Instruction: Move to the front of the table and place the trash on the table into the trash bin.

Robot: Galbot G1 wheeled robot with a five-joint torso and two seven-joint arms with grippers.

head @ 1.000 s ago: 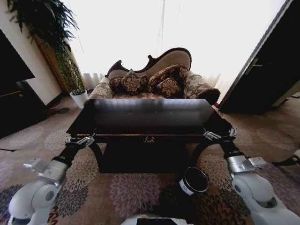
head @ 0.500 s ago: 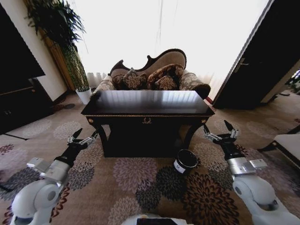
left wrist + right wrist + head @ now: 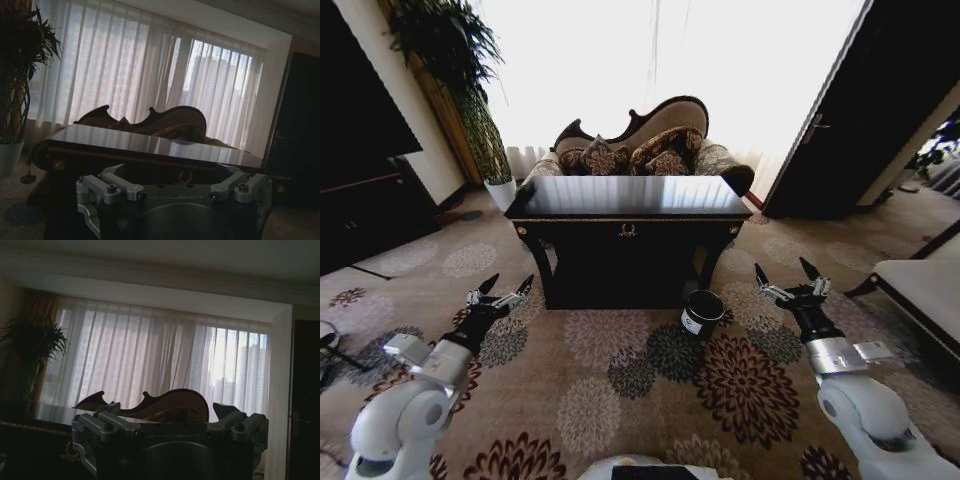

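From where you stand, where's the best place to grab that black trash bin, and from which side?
Probably the trash bin's open top rim, coming down from above. It stands on the carpet by the table's front right leg, tilted, mouth up. The right gripper, open, is nearer than the left gripper.

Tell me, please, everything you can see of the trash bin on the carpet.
The trash bin is a small black cylinder with a white label on its side and an open, round top. It stands on the floral carpet just in front of the table, beside the table's front right leg, leaning slightly in the head view. Nothing grips or touches it; the left end effector and the right end effector hover apart from it, both open. Its inside is too dark to read.
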